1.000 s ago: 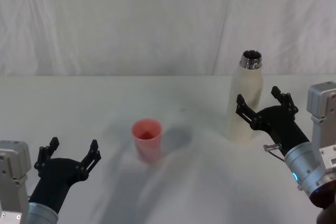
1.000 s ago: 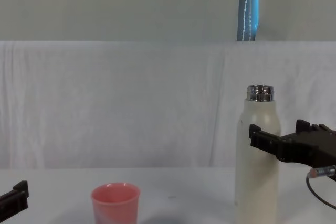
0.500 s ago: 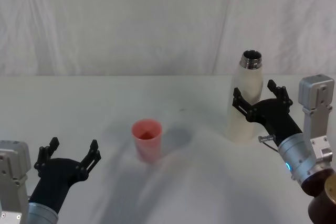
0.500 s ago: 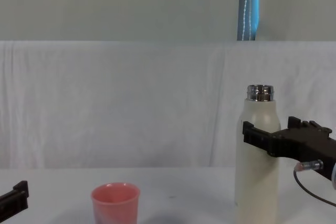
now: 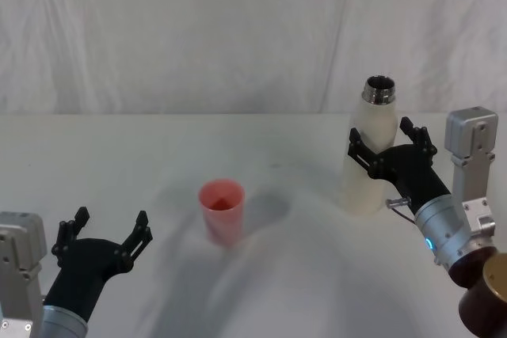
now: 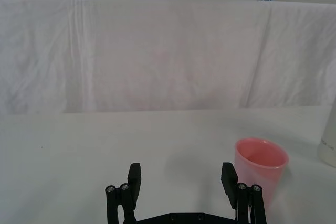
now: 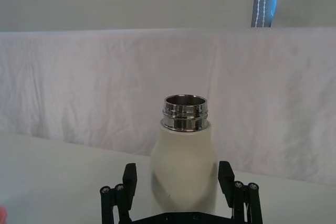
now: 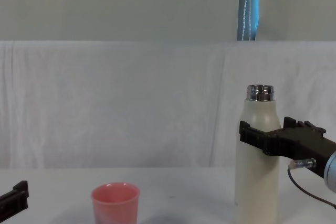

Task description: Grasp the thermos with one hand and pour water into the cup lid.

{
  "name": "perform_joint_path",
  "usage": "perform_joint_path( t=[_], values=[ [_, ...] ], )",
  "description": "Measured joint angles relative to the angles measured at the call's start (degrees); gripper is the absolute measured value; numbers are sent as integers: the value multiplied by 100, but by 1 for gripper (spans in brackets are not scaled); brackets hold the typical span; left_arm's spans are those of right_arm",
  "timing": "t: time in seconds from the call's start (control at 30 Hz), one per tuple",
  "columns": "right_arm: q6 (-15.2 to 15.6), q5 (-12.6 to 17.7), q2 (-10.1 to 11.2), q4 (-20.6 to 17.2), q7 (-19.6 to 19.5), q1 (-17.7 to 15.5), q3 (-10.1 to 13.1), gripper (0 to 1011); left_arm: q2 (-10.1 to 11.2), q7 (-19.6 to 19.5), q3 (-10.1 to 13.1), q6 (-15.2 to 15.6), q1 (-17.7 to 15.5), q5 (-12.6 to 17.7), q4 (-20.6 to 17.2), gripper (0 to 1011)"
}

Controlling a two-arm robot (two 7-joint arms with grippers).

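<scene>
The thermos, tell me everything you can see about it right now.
The thermos is a tall cream-white matte bottle with rounded shoulders and a shiny threaded steel neck, uncapped, its mouth open. It stands upright on the white table, to the right of the pink cup lid and apart from it. The right pincer is open with a finger on either side of the bottle's body, about mid-height; whether the fingers touch it cannot be told.

Right gripper sat spread around upright thermos. Cup stood mid-table, well apart. Left gripper hung spread near front-left.
</scene>
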Motion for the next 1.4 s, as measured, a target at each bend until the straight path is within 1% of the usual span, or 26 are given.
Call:
perform_joint_path(
  t=[0.4,0.7,1.03,1.4],
  values=[
    [13,41,-72,238,-13,137,8,1002,0,0,0,0,0,0,0,1001],
    [11,36,-96,344,-40,173,5,1002,0,0,0,0,0,0,0,1001],
    [35,-75,-120,496,-125,238,0,1002,0,0,0,0,0,0,0,1001],
    [112,-146,-125,638,-128,335,-11,1002,0,0,0,0,0,0,0,1001]
  ],
)
